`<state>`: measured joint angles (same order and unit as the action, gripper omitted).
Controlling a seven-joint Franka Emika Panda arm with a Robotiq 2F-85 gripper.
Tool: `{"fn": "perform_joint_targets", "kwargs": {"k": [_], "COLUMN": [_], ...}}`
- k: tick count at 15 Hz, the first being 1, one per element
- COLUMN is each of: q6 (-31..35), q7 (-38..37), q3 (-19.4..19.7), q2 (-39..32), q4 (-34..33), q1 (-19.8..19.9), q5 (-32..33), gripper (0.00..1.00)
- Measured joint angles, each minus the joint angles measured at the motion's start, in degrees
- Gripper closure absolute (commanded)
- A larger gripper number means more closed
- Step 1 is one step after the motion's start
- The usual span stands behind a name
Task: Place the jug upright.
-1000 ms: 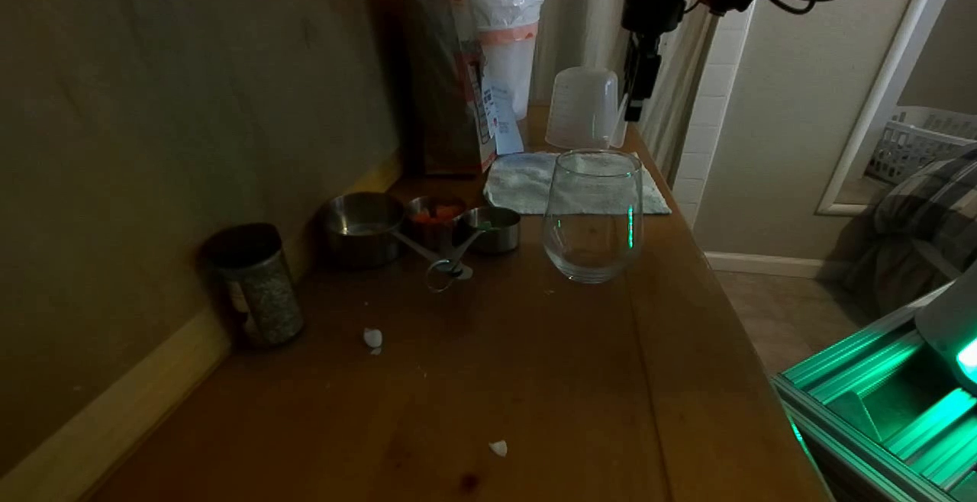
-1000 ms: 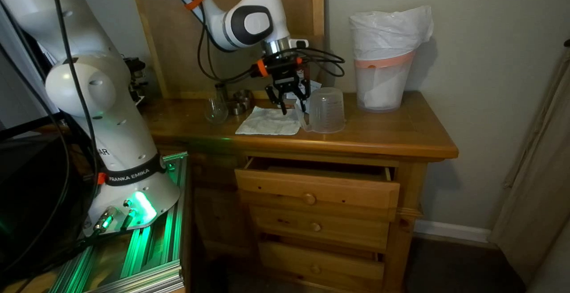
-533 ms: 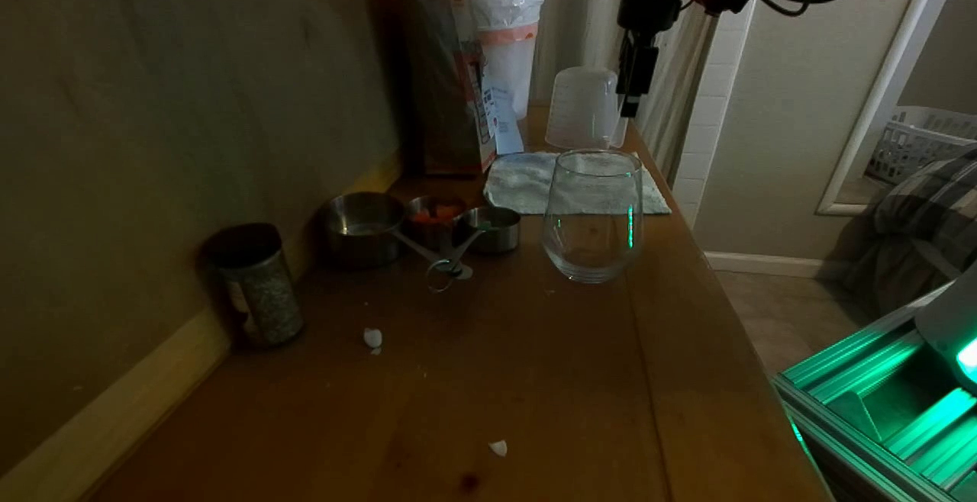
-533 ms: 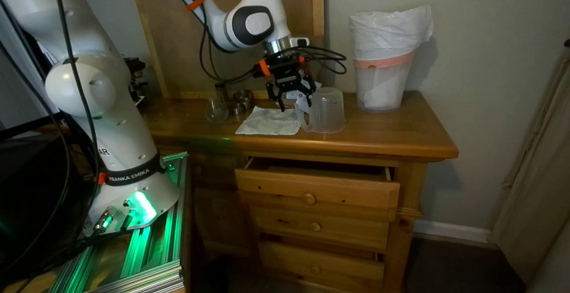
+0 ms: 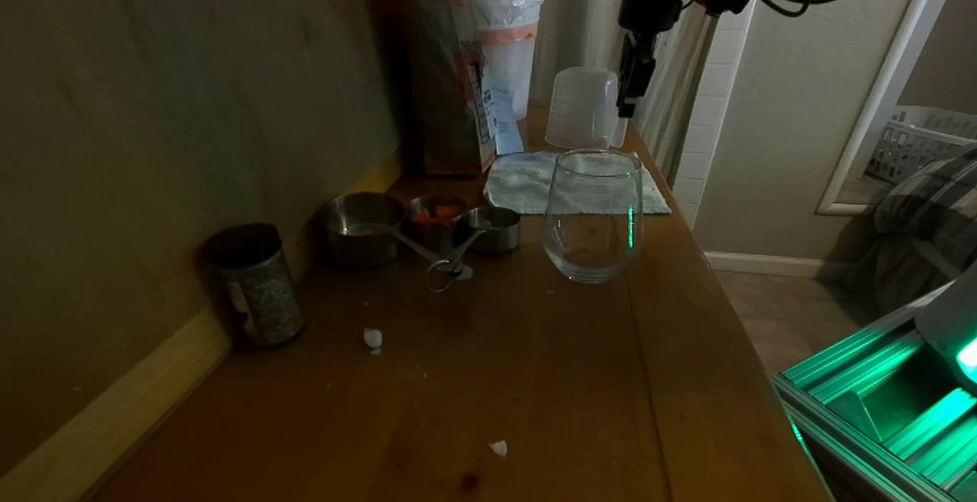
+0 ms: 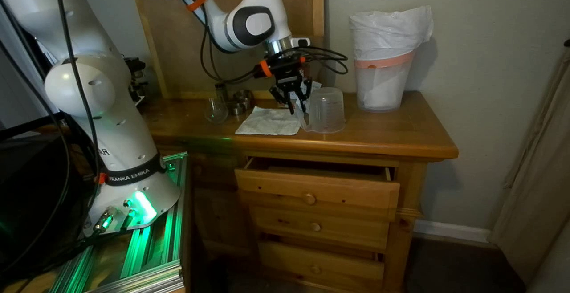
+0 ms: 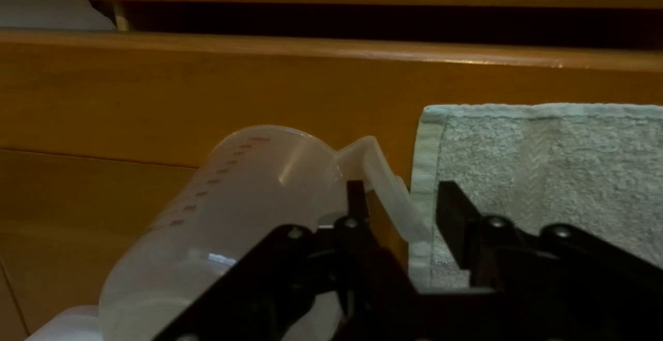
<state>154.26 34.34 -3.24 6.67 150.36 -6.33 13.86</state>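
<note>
1. Jug [image 6: 328, 112] sits upside down on the desk [image 6: 401, 135]: mouth down, closed base up, whitish translucent body with reddish printed marks.
2. Spot: by the near edge of the desktop, just right of the flat cloth [image 6: 268, 123] in an exterior view. Handle [image 7: 393, 196] faces left; in the wrist view it overlaps the cloth's border, touching or not cannot tell.
3. Gripper [image 7: 403, 192] points down at the handle. Fingers [image 7: 457, 222] part-way spread, handle showing in the gap with space on both sides. Nothing clamped; contact with the jug's body, cannot tell.
4. Arm [image 6: 256, 23] reaches in from the left.
5. Bin [image 6: 383, 89] with white liner [image 6: 392, 34] stands on the desk, right of the jug and farther back in an exterior view, apart from it.
6. Clear glass [image 5: 591, 220] upright, on the near side of the cloth in an exterior view, well apart from jug.
7. Metal measuring cups [image 5: 492, 233] clustered left of the glass; something red in the middle one.
8. Jar [image 5: 263, 300] with dark top, nearer and farther left, beside the wall [image 5: 168, 90]. Small white fragments [image 5: 372, 338] to its right.
9. Tall bag [image 5: 435, 67] at far left, next to the bin.
10. Drawer [image 6: 318, 188] below the jug, pulled part-way out.
</note>
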Motion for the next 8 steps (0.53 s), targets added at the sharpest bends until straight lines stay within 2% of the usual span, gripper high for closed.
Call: {"fn": "perform_joint_targets", "kwargs": {"k": [1, 2, 4, 8], "q6": [0.01, 0.04, 0.10, 0.16], "q7": [0.01, 0.02, 0.02, 0.03], "q3": [0.00, 0.01, 0.05, 0.37], "q2": [-0.01, -0.01, -0.01, -0.01], "q4": [0.00, 0.00, -0.04, -0.63], "q1": [0.03, 0.05, 0.08, 0.09], "q5": [0.01, 0.01, 0.01, -0.10], "gripper": [0.98, 0.99, 0.95, 0.95]}}
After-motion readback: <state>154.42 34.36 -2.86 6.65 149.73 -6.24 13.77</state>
